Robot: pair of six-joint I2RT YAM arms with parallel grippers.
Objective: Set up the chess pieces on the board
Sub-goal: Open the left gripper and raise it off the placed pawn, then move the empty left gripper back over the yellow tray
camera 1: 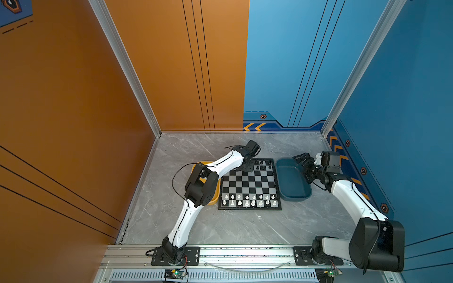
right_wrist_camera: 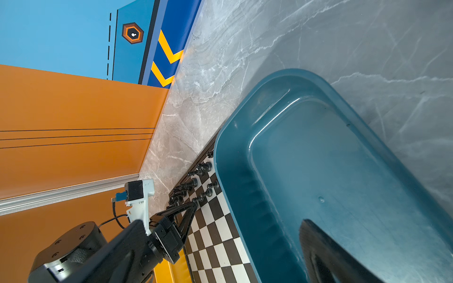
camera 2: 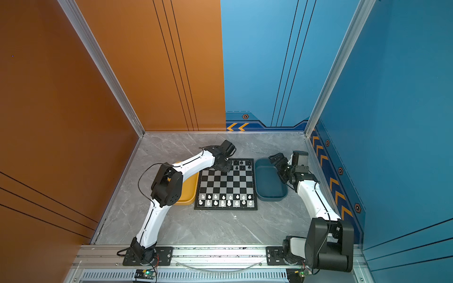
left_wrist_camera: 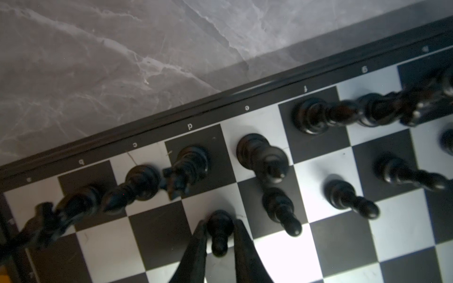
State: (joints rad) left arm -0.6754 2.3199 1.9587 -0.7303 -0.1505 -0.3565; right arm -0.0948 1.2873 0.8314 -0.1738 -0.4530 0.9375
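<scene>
The board lies mid-table, with several black chess pieces along its far row and black pawns in front of them. My left gripper reaches over the far left part of the board. Its fingers are slightly parted on either side of a black pawn, which stands upright on a light square in the second row. My right gripper hovers open and empty over the dark blue tray's far end. In the right wrist view both of its fingers show.
White chessmen fill the board's two near rows. A yellow tray sits left of the board, mostly under my left arm. The dark blue tray lies right of it with nothing inside. Walls enclose the back and sides.
</scene>
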